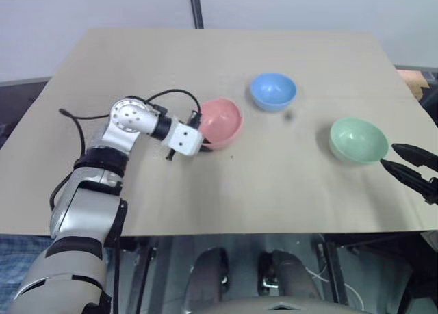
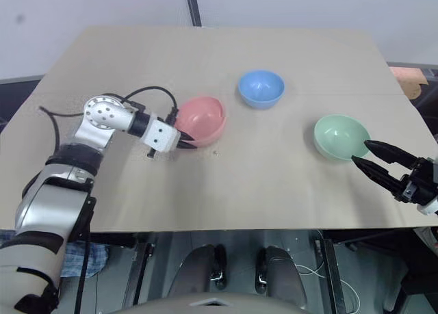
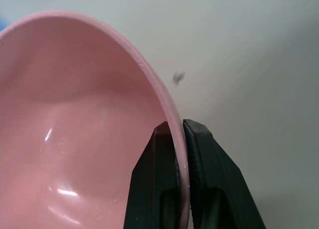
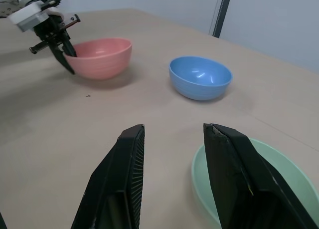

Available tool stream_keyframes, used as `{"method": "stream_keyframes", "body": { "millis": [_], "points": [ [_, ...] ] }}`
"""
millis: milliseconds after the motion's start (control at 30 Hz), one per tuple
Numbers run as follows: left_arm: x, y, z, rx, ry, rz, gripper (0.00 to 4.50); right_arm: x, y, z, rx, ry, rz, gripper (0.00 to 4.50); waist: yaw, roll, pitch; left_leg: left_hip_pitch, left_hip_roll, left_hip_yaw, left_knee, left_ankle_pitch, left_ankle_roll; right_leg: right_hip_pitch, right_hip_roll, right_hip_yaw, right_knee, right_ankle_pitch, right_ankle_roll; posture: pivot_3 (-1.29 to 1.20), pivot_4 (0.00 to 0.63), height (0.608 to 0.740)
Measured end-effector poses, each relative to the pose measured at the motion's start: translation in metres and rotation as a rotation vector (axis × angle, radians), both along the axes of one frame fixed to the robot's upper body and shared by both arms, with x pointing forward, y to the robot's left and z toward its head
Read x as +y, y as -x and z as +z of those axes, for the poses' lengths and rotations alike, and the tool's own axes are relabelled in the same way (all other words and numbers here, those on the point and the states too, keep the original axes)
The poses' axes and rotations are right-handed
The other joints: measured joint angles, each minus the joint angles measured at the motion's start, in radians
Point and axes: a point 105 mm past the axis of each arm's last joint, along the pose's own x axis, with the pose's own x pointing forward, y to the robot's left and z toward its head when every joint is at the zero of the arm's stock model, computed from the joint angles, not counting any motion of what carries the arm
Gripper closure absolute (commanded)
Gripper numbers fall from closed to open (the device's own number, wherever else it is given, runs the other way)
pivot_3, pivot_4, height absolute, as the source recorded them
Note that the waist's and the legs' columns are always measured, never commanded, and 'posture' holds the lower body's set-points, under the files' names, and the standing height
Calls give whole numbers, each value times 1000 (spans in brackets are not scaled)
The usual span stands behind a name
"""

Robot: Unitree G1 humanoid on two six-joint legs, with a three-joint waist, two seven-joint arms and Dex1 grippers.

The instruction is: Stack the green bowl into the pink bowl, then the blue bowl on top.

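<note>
We see our left gripper (image 3: 180, 131) pinching the wall of the pink bowl (image 1: 222, 120): one black finger sits inside the bowl and the other outside, with the thin rim clamped between the pads. In the head views the bowl tips toward that gripper, its open side turned up and toward the wrist, and it sits on the table at the gripper's tip.

Our right gripper (image 2: 366, 157) hangs over the near right edge of the table with its two fingers spread apart and nothing between them. The green bowl (image 2: 341, 137) stands upright just ahead of those fingertips; in the right wrist view its near rim lies under and beside one finger, and we cannot tell whether the finger touches it. The blue bowl (image 4: 200, 78) stands upright farther out beyond the open jaws, between the other two bowls and set a little farther back on the table.

The table (image 1: 226, 191) is a flat, matte tan board, bare apart from the three bowls and a small dark speck (image 3: 178, 78) just beside the pink bowl, beyond the left fingertips. A faint seam runs across the board near the green bowl. Behind the table a pale grey-white wall (image 1: 102, 6) rises, with a dark upright pole (image 1: 197, 6) standing at the far edge. A black cable (image 1: 161, 95) loops over our left wrist.
</note>
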Motion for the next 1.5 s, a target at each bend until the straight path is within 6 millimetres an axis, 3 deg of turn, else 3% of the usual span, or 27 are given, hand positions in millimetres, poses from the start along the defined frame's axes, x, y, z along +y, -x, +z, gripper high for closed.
{"method": "stream_keyframes", "body": {
  "millis": [200, 467, 600, 667, 800, 1033, 1267, 1500],
  "points": [
    [-39, 20, -8, -22, -52, -248, 4418, 4, -3, -2, 4, -1, 16, 2358, 3, 0, 0, 0, 0, 0, 3, 0, 0, 1, 0, 0, 0, 0, 0, 0, 150, 740],
    [-65, 28, -5, -72, -52, -388, 4418, 5, -4, -5, 7, -10, 0, 2358, 3, 0, 0, -1, 0, -1, 3, 0, 0, 1, 0, 0, 1, 0, 0, 0, 150, 740],
    [-70, 27, -2, -103, -27, -402, 2909, 5, -4, -7, 4, -21, -10, 2358, 2, 0, 0, 0, 0, -1, 3, 0, 0, 1, 0, 0, 1, 0, 0, 0, 150, 740],
    [-70, 26, -2, -101, -22, -398, 1607, 5, -3, -8, 9, -22, -14, 2358, 2, 0, 0, -1, 0, -1, 3, 0, 0, 1, 0, 0, 1, 0, 0, 0, 150, 740],
    [-71, 26, -1, -105, -9, -394, 79, 5, -3, -9, 11, -22, -14, 2358, 3, 0, 0, -1, 0, -1, 4, 0, 1, 1, 0, 0, 1, 0, 0, 0, 150, 740],
    [-63, 23, 12, 7, 84, -272, 79, 8, -5, -6, -2, -20, 4, 2358, 0, 0, 0, 0, 0, -2, 4, 0, 0, 1, 0, 0, 1, 0, 0, 0, 150, 740],
    [-16, 16, 33, 287, 355, 98, 79, 12, -8, -4, 3, -11, 22, 2358, 0, 0, 0, 0, 1, -2, 5, 0, 0, 1, 0, 0, 2, 0, 0, 0, 150, 740],
    [29, 30, 45, 473, 579, 376, 79, 16, -22, -9, 36, 22, 5, 2358, -3, 0, 0, 0, 1, -2, 8, 0, 0, 1, -1, 0, 6, 0, 0, 0, 150, 740]
  ]
}}
